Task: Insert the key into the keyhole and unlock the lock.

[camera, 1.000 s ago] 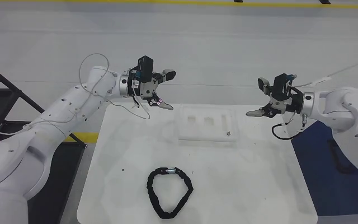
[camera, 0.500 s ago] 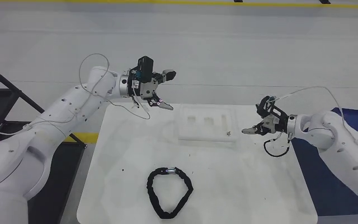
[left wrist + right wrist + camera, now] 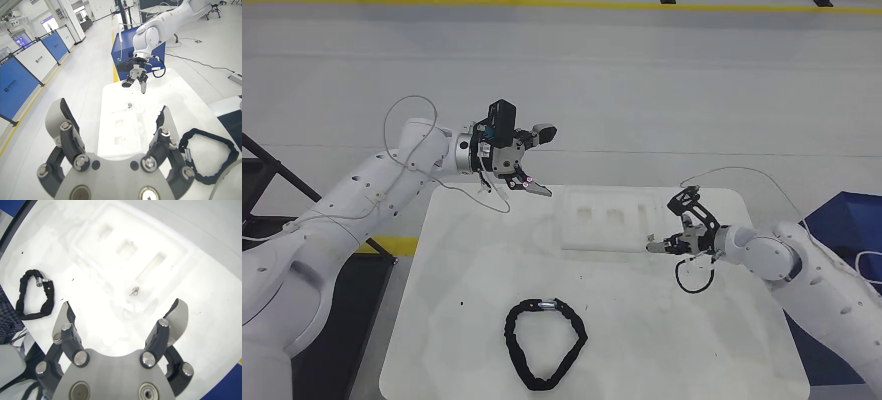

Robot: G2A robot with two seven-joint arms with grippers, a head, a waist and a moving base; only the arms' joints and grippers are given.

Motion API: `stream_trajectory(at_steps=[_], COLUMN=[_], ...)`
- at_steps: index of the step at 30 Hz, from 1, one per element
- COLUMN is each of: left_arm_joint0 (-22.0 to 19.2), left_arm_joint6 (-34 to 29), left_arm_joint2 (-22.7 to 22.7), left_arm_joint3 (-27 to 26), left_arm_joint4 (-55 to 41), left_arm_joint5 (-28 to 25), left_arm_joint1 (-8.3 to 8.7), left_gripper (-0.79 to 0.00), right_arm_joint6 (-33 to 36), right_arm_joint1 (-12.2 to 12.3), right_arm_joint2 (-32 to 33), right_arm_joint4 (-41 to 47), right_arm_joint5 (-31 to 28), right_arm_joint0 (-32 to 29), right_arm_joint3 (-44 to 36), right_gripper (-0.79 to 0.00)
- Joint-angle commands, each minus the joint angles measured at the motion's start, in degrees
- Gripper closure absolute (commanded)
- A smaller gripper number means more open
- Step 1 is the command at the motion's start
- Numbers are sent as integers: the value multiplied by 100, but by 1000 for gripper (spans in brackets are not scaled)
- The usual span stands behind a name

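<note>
Right gripper [image 3: 122, 304]: jaws spread wide with nothing between them; it hangs over the end of the foam tray [image 3: 189, 251], tilted down at the key, which I judge to be the stance for a pick
Key [image 3: 134, 291]: small, metal, on a thin ring; it lies flat on the tray's rim just ahead of the right gripper's fingertips, about in line with the gap between them and touching neither finger
Why the wide spread: a flat, thin key gives little to pinch, so an open span likely leaves margin for straddling it before closing
Left gripper [image 3: 113, 106]: also released and empty; it is held up off the table [image 3: 472, 290] past the opposite end of the tray, facing along it toward the right gripper, probably parked clear so the other arm has room
Lock [image 3: 545, 343]: black sleeved chain in a closed loop, lying flat on the table well off to the side of both grippers and far from the key
Lock cylinder [image 3: 39, 281]: short metal barrel joining the chain's ends; a dark spot on its end face is probably the keyhole
Step in hand: fetching the key; insertion and turning are not yet begun
Risk: the key may slide on the foam or come up askew, and the loose chain will likely need steadying by the left gripper
</note>
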Motion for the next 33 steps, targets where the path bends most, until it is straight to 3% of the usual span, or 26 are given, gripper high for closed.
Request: stream_trajectory(at_steps=[1,12,19,33], left_arm_joint0=[0,0,0,0], left_arm_joint6=[1,1,1,1], left_arm_joint2=[0,0,0,0], left_arm_joint3=[0,0,0,0], left_arm_joint4=[0,0,0,0], left_arm_joint5=[0,0,0,0], left_arm_joint1=[0,0,0,0], left_gripper=[-785,-785,-785,-785], right_arm_joint6=[43,40,-5,-5], right_arm_joint1=[-121,-717,-978,-978], right_arm_joint2=[-155,-714,-823,-823], right_arm_joint4=[177,613,764,764], right_arm_joint5=[194,1228,1164,1164], right_arm_joint0=[61,456,638,638], right_arm_joint3=[119,951,1323,1323], right_gripper=[-785,-785,-785,-785])
